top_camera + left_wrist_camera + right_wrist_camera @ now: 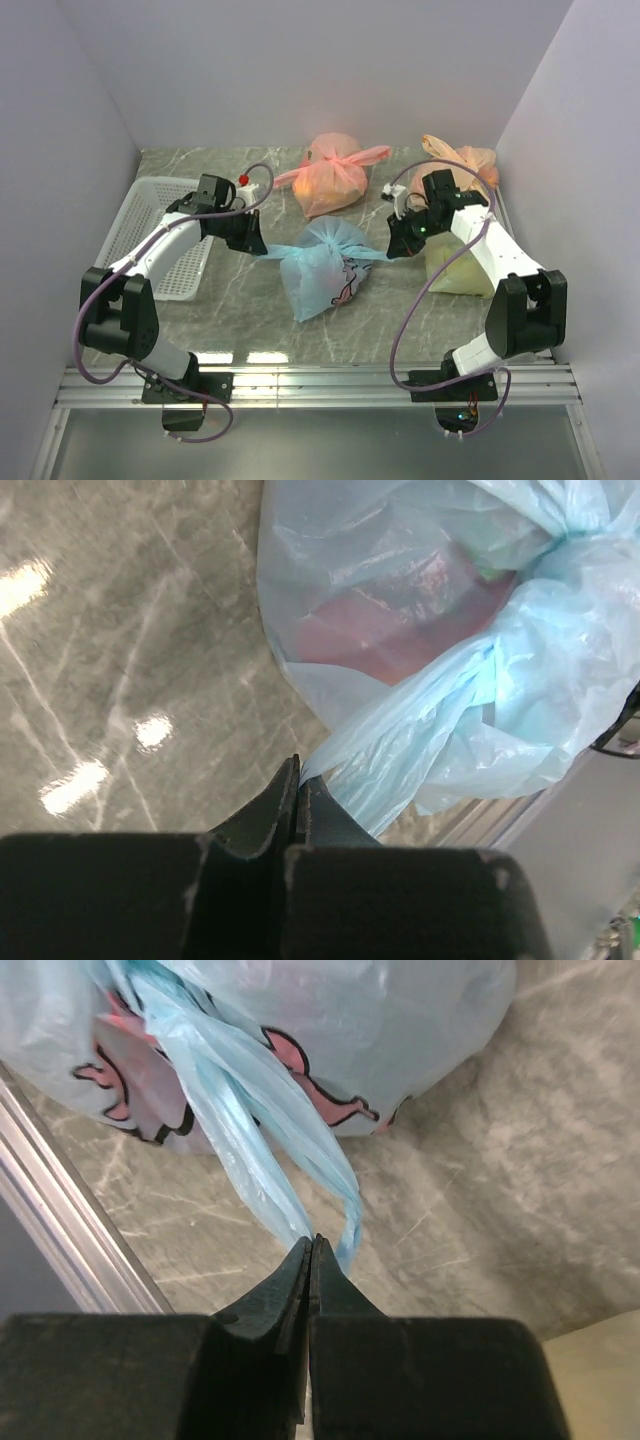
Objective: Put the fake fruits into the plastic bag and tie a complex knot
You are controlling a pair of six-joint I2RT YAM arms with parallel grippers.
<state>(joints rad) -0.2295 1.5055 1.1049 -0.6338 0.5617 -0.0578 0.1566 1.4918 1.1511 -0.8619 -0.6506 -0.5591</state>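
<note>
A thin, translucent light blue plastic bag (322, 285) with a pink cartoon print lies at the middle of a grey marbled desk (240, 320), between two robot arms. A reddish fake fruit (400, 630) shows dimly through its skin; the other fruits cannot be made out. The left pincer (262, 250) is clenched on the left handle end (430, 740), and the right pincer (393, 250) is clenched on the right handle end (250, 1150). Both ends stretch sideways from the twisted knot (325, 250). Filling looks done. The knot appears tied and under tightening, though how complex it is stays unclear.
</note>
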